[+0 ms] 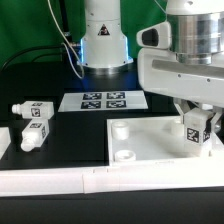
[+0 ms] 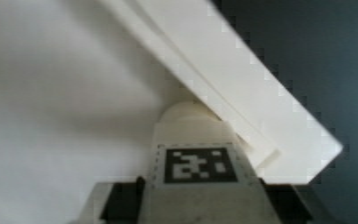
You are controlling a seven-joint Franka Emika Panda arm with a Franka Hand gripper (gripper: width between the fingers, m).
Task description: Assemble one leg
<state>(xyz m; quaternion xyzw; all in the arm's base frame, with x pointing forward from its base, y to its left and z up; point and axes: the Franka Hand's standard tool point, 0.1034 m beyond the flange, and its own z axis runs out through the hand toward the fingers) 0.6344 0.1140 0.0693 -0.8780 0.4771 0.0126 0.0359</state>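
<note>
Panel (image 1: 150, 140): large, white, flat on the near table; round socket near its front corner.
Gripper (image 1: 196, 133): fingers clamped on a tagged leg (image 1: 194, 128), upright above the panel's near right corner.
Spare legs (image 1: 32, 122): lying at the exterior view's left.
Marker board (image 1: 104, 100): farther back, flat.

My held leg (image 1: 195, 128) looks smooth matt white plastic with a paper-like printed tag, the square panel (image 1: 150, 143) matches it, and the table (image 1: 70, 135) beneath shows matt black.

No readable text; only, seemingly, fiducial tags on leg (image 2: 197, 160).
</note>
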